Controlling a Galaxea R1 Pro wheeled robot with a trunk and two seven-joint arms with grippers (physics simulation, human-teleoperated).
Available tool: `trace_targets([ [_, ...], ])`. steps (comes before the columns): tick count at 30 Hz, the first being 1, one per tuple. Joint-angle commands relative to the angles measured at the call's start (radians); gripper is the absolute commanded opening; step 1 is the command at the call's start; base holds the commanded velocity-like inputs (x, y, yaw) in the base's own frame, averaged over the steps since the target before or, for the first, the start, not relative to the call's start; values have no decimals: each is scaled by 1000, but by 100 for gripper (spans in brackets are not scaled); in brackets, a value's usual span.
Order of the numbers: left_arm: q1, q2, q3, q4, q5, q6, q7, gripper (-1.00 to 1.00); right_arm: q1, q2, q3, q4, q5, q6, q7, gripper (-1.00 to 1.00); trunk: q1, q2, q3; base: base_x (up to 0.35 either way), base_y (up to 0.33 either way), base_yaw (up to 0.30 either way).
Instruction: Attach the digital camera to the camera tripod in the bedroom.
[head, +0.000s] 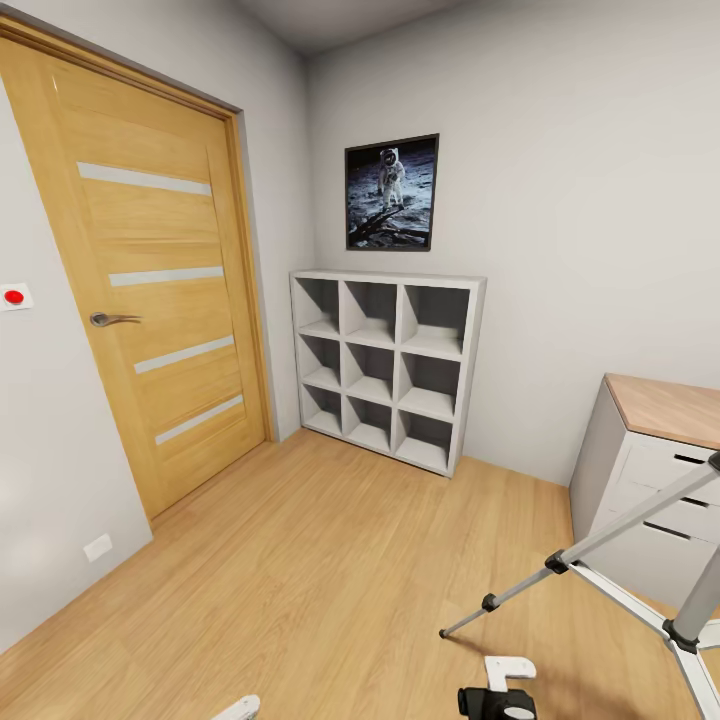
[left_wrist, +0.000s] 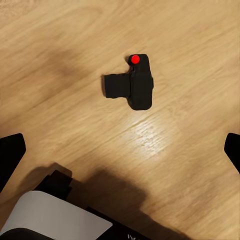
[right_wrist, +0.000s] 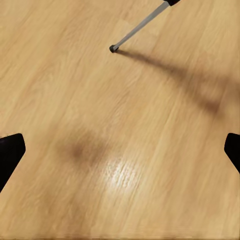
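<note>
I'm looking into a corner of the bedroom (head: 560, 150). A wooden door (head: 150, 290) with pale strips and a metal handle takes up the left wall. At the far wall stands a white cube shelf (head: 390, 365), with an astronaut picture (head: 392, 192) hanging above it. On the right sits a grey desk with a wood tabletop (head: 670, 405) and drawers.

The camera tripod (head: 640, 570) stands on the plank floor (head: 300, 580) at the near right, just in front of the desk; one silver leg slants out left and plants its black foot on the boards. My right wrist view catches that same leg and foot (right_wrist: 114, 48) across bare floor.

The digital camera (left_wrist: 131, 84) lies on the floor under my left gripper (left_wrist: 120, 150), apart from both fingertips, its red button showing. In the head view I see something black at the near edge, just left of the tripod, but I can't say what it is.

The left jaws are spread wide and hold nothing. The right gripper (right_wrist: 120, 150) is likewise released over bare boards. Nothing lies between the left jaws and the camera.
</note>
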Motion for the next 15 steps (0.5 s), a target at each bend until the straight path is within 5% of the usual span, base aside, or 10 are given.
trace_targets([
  [1, 0, -1, 3, -2, 6, 4, 4, 100, 0, 1, 0, -2, 0, 12, -3, 100, 0, -1, -1, 0, 0, 0],
  [15, 0, 3, 3, -2, 11, 8, 1, 100, 0, 1, 1, -3, -2, 72, 2, 100, 46, -85, -39, 0, 0, 0],
])
